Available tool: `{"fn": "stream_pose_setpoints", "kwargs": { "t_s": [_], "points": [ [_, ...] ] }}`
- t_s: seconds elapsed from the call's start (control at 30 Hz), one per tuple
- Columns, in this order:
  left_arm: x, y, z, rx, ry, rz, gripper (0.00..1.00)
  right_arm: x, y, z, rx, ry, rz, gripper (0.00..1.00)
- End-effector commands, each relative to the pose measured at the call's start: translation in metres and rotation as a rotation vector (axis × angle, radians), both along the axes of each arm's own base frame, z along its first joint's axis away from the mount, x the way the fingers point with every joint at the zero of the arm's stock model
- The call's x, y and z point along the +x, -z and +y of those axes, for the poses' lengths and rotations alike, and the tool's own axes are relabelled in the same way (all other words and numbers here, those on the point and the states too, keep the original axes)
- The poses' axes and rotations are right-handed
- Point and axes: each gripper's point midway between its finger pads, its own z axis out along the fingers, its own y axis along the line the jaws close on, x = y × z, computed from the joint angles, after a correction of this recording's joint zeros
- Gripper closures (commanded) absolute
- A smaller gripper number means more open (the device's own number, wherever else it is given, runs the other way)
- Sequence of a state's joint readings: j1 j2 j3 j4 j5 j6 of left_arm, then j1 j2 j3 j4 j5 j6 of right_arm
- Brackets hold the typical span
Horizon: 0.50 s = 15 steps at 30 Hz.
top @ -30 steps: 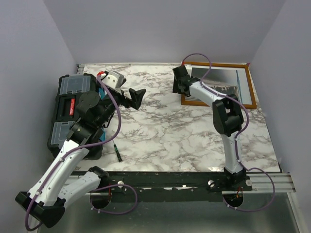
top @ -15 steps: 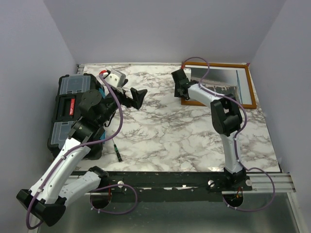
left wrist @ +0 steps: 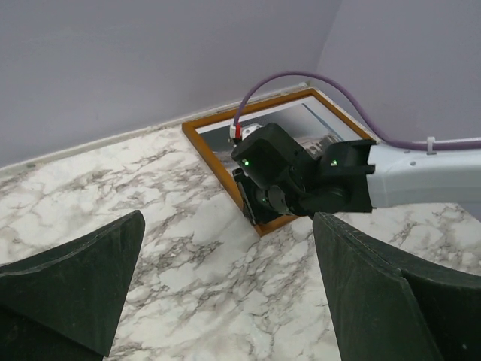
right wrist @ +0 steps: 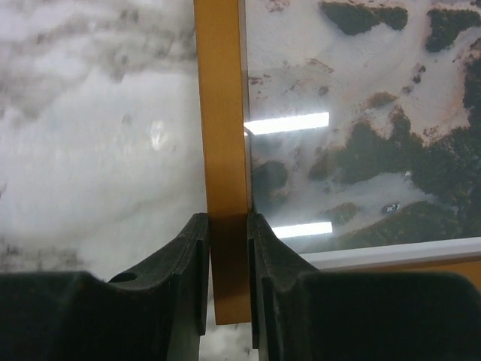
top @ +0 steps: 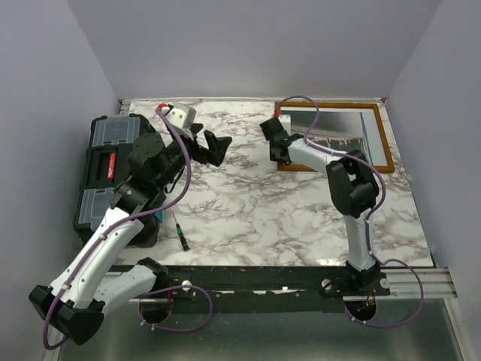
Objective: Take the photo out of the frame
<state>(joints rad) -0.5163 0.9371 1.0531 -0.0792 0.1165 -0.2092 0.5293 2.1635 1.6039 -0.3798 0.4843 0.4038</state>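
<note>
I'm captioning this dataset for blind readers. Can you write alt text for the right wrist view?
The right gripper pinches one rail of a thin orange-brown wooden picture frame between its two black fingers. Right of the rail lies a grey-white landscape photo with dark trees and bright glare streaks; left of it, a white marble-patterned table.

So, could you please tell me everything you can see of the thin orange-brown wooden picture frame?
The thin orange-brown wooden picture frame is a narrow-railed rectangle lying in the far right corner of the marble-patterned table. Its glossy front reflects lights over the grey-white landscape photo inside. The right gripper pinches its left rail, close to the near corner, between both fingers.
</note>
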Motion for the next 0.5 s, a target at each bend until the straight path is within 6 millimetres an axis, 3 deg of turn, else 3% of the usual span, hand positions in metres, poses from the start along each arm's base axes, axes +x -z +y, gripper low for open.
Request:
{"fn": "stream_pose_setpoints", "kwargs": {
  "t_s": [0.0, 0.3, 0.47],
  "points": [
    [0.013, 0.013, -0.017, -0.070, 0.025, 0.149, 0.04, -0.046, -0.037, 0.021, 0.078, -0.063, -0.010, 0.99],
    [0.034, 0.088, -0.049, -0.370, 0.120, 0.627, 0.08, -0.117, -0.097, 0.030, 0.350, -0.199, -0.038, 0.99],
    [0.047, 0.120, -0.057, -0.431, 0.161, 0.773, 0.09, -0.147, -0.123, 0.038, 0.466, -0.269, -0.050, 0.99]
  ]
}}
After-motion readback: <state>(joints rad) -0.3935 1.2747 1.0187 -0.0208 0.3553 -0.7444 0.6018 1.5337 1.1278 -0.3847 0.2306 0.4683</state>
